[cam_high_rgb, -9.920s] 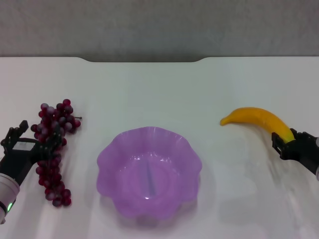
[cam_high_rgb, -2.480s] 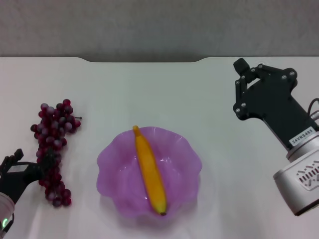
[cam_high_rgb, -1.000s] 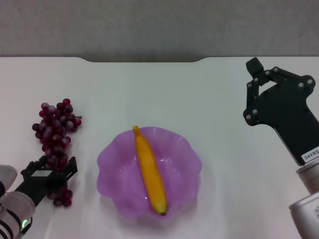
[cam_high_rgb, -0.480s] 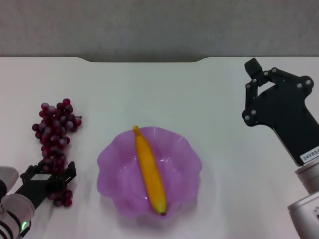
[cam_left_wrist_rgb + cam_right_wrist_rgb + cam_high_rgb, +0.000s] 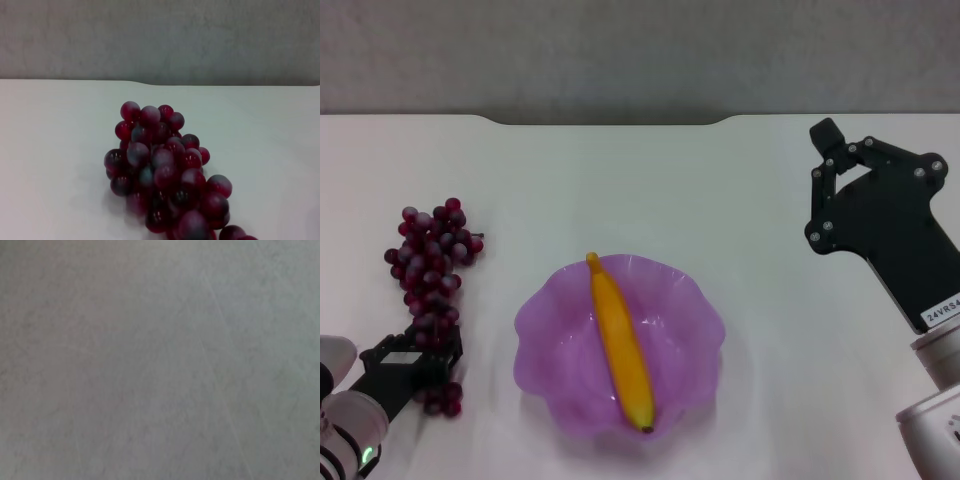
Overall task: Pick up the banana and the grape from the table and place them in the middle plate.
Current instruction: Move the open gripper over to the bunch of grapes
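Nearest, left gripper (image 5: 417,362) low on tabletop (image 5: 620,190), jaws mostly open around near end of grape (image 5: 430,275), grip unconfirmed; could shed or drag. Beyond, banana (image 5: 621,345) inside middle plate (image 5: 695,300). Farthest, right gripper (image 5: 840,180) raised, jaws shut.

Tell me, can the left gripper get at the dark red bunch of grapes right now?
Probably yes. The left gripper is already at the near end of the dark red bunch of grapes on the white table, with nothing between them.
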